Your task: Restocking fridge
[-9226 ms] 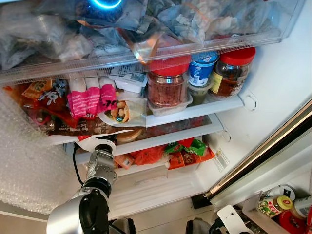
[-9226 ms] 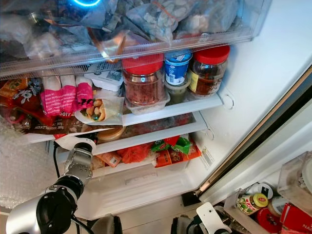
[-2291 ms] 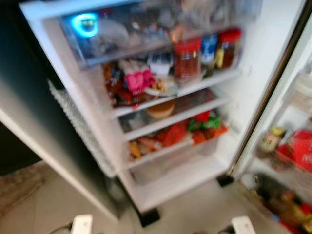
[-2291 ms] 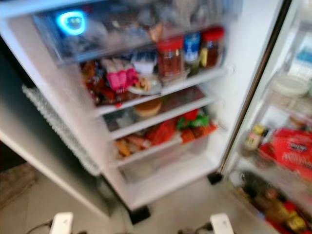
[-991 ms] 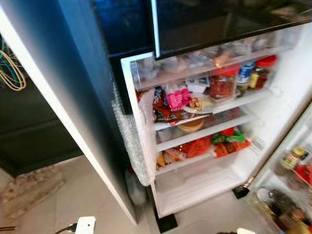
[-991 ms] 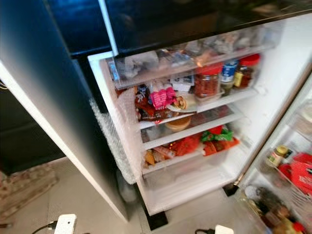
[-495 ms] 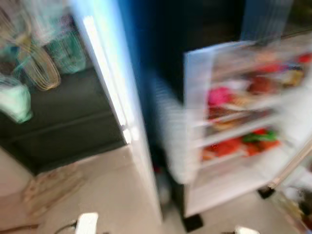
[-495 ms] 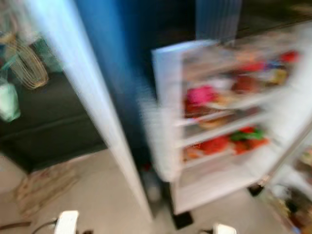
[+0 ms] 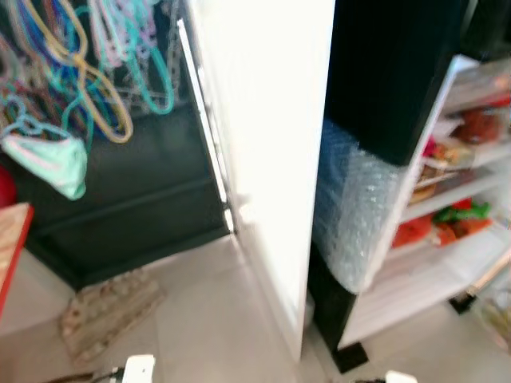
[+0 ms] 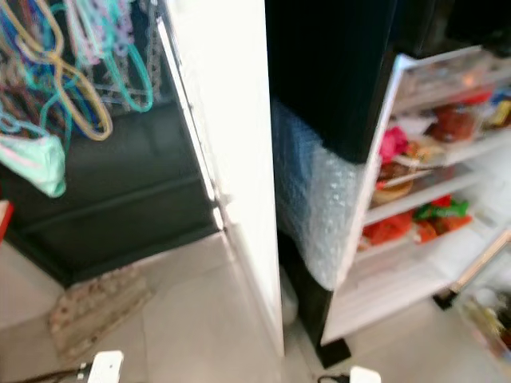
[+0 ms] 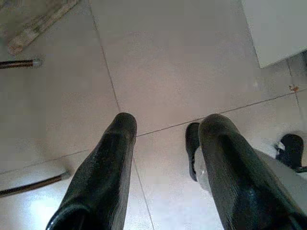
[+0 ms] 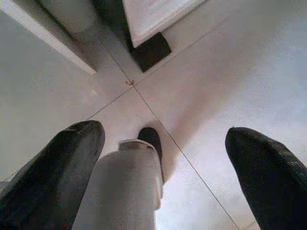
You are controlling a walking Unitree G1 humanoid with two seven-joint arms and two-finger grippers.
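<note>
Both your claws empty, left claw [image 11: 165, 127] half open and right claw [image 12: 165, 134] spread wide above glossy floor tiles [image 11: 182, 62], bubble-wrapped fridge [image 9: 359, 199] at 3 o'clock.

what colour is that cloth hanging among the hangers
Mint green cloth, clearest in the left eye view.

A pale tiled floor [image 9: 192, 319] fills the lower half of the head views. A flat, pale mat-like piece [image 9: 108, 311] lies on it at lower left, in front of a dark cabinet. At the far right, white fridge shelves [image 10: 415, 191] carry blurred food: a pink packet [image 10: 391, 144] on an upper shelf, and red and green packets [image 10: 415, 219] on the one below.
</note>
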